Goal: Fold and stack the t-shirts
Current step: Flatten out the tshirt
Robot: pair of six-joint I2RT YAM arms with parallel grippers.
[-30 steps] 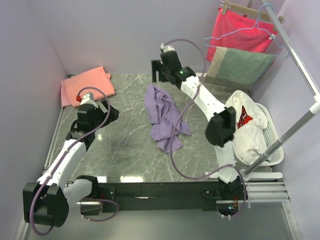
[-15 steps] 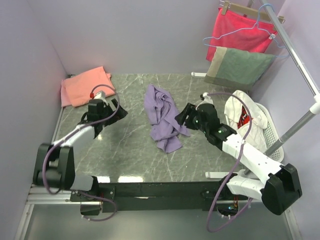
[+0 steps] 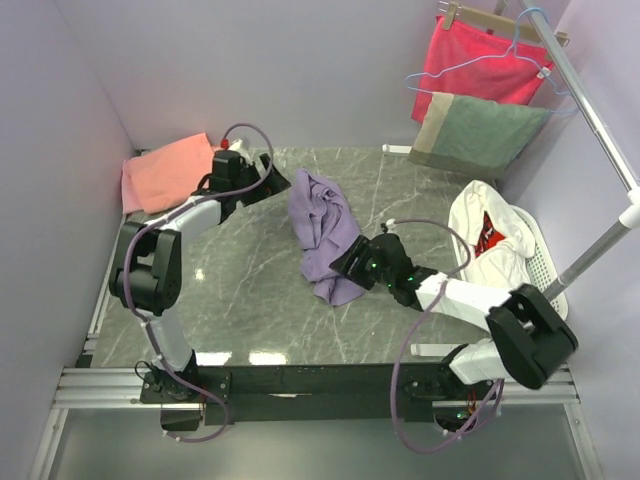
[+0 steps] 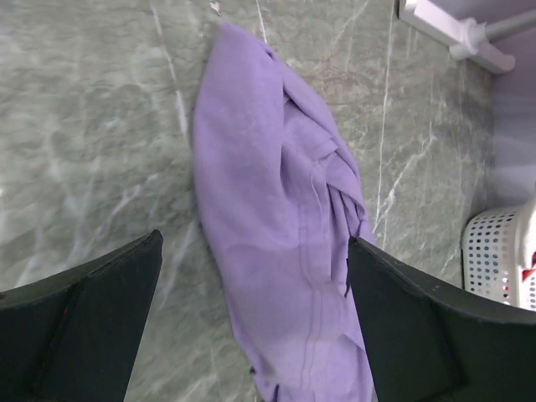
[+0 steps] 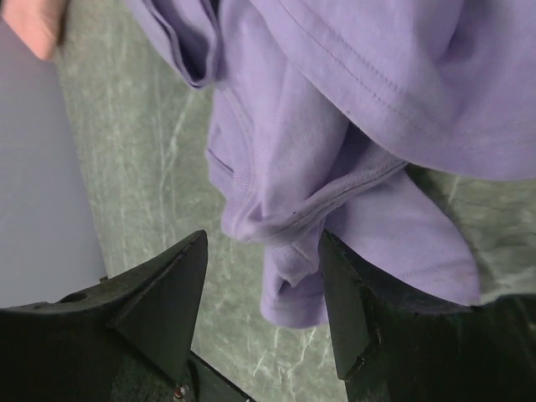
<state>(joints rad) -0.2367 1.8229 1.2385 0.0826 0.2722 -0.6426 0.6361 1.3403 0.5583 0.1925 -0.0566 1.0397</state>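
Observation:
The lavender-purple t-shirt [image 3: 325, 235] lies crumpled mid-table. My left gripper [image 3: 274, 183] hovers at its far left edge. In the left wrist view this gripper [image 4: 253, 243] is wide open, with the shirt [image 4: 276, 226] lying under the gap. My right gripper [image 3: 346, 268] sits low at the shirt's near end. The right wrist view shows this gripper [image 5: 264, 239] open, its jaws apart around a bunched hem [image 5: 293, 251] that touches the right finger [image 5: 343, 310]. The salmon-pink t-shirt [image 3: 165, 172] lies folded at the far left corner.
A white laundry basket [image 3: 548, 270] full of pale clothes stands at the table's right edge. Behind it, a red cloth [image 3: 480, 60] and a grey-green towel [image 3: 480, 130] hang from a metal rail [image 3: 590, 110]. The basket [image 4: 498, 260] also shows in the left wrist view.
The left gripper has travelled from the table's left side to the shirt's far edge. The right arm has swung from the far side down to the shirt's near end, its jaws narrowing.

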